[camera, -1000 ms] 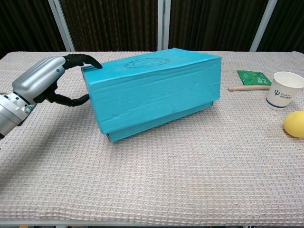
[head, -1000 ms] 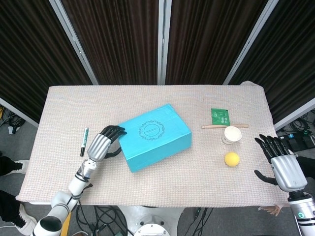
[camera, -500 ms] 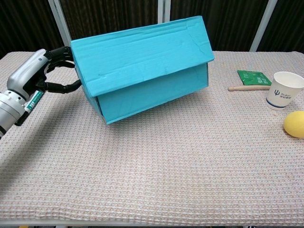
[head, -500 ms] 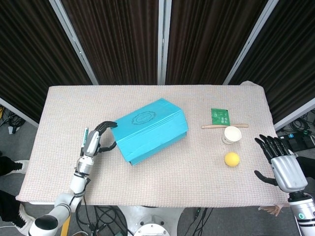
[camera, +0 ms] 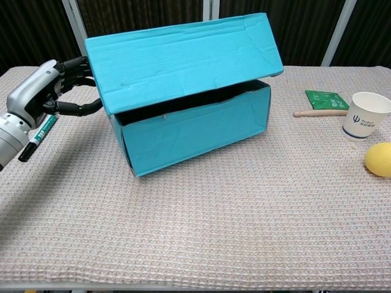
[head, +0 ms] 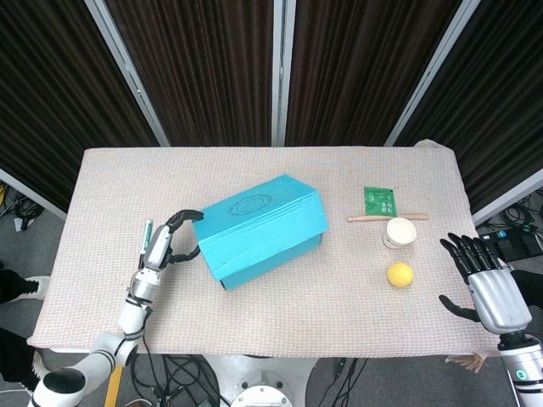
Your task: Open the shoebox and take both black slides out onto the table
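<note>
Chest view shows the left hand (camera: 46,91) at the far left, its dark fingers (camera: 78,66) hooked on the left end of the shoebox lid (camera: 183,58), holding that lid raised above the base. A black-capped marker (camera: 38,137) lies on the table (camera: 201,238) just under this hand. The turquoise shoebox (camera: 195,128) sits left of centre on the woven cloth; a dark gap shows between lid and base, and what lies inside cannot be made out. Further right are a green packet (camera: 327,99), a wooden stick (camera: 317,113), a white paper cup (camera: 365,116) standing upright and a yellow ball (camera: 379,159) just beside it. At the table's right edge in the head view, the right hand (head: 488,284) hangs with fingers spread, grasping nothing.
</note>
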Tool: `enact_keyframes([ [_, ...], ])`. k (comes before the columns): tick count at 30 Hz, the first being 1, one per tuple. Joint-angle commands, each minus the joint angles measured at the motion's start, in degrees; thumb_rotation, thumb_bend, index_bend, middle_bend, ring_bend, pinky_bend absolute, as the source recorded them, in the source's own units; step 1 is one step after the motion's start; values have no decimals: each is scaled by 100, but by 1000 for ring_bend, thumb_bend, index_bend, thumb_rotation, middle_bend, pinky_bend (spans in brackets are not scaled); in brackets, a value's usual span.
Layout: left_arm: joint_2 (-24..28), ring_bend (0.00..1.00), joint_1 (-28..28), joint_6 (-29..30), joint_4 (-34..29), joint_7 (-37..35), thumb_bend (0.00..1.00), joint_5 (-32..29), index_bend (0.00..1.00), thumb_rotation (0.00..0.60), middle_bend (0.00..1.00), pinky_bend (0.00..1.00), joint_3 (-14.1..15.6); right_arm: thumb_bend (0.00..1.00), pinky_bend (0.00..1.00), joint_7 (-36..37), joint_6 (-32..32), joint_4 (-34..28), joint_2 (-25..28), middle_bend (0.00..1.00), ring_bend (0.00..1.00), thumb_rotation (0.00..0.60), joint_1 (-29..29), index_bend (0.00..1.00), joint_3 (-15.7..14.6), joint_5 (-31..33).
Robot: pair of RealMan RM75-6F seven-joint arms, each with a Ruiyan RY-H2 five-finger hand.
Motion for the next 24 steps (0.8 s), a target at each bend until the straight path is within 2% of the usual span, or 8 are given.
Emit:
enact_keyframes([
  [1,225,188,-5,-79,-394,-143,551,-46,304,600,260,210,-60,101,57,8,12,8,2,25,0,600,-3,0,4,-7],
  [6,775,188,-55,-825,-1476,-471,551,-305,318,600,260,210,-174,101,57,33,21,23,4,25,0,600,-2,0,3,-28],
  [10,1459,187,-160,-1787,-2667,-806,551,-804,326,600,260,208,-475,101,57,65,46,45,5,25,0,600,-6,0,2,-56],
  [15,2170,138,-270,-2724,-3663,-1042,554,-1291,327,594,260,182,-773,101,57,106,85,73,11,25,0,600,-24,0,-4,-80],
  [19,2429,116,-289,-3025,-3990,-1027,554,-1470,282,478,244,178,-917,101,57,147,129,104,14,25,0,600,-52,0,-11,-85],
  [24,2593,81,-282,-3346,-4174,-1087,558,-1726,199,366,203,168,-1095,101,57,204,166,149,7,25,0,600,-72,0,-18,-101],
])
